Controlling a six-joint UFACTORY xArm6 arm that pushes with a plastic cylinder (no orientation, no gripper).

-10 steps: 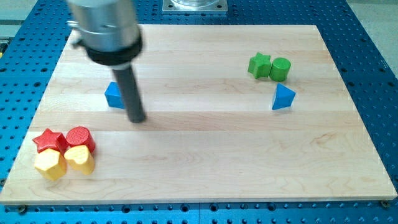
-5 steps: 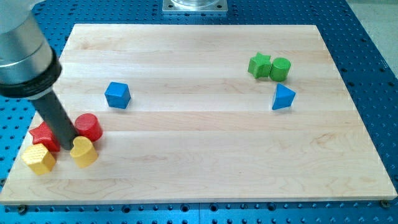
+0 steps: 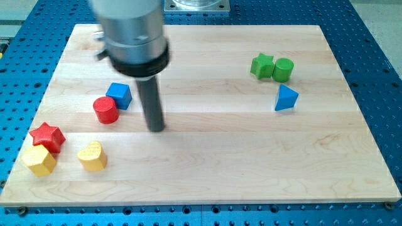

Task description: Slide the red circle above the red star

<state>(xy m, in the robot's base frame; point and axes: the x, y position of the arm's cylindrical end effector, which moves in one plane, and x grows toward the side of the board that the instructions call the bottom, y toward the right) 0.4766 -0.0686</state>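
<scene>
Resting on the bench (image 3: pixel 207 169), my tip (image 3: pixel 156 129) stood just to the view's right of the red circle (image 3: pixel 105 110) and apart from it, with bare wood between. No gripper on this rig, only the dark rod (image 3: pixel 151 103) under the grey metal housing (image 3: pixel 130 31), so nothing was held.

Camera view, only one:
- Red circle sat touching the lower-left side of the blue cube (image 3: pixel 119 95), toward the view's left of centre.
- Red star (image 3: pixel 48 137) lay near the bench's left edge, below and left of the red circle, well apart from it.
- Yellow hexagon-like block (image 3: pixel 39 161) touched the red star's underside at the view's bottom left.
- Yellow heart (image 3: pixel 92 156) sat just right of that pair, not touching either.
- Green star (image 3: pixel 262 65) and green cylinder (image 3: pixel 283 69) sat side by side and touching at the view's upper right.
- Blue triangular block (image 3: pixel 286 98) lay just below the green cylinder, apart from it.
- Blue perforated base (image 3: pixel 377 75) showed around the wooden board on all sides.
</scene>
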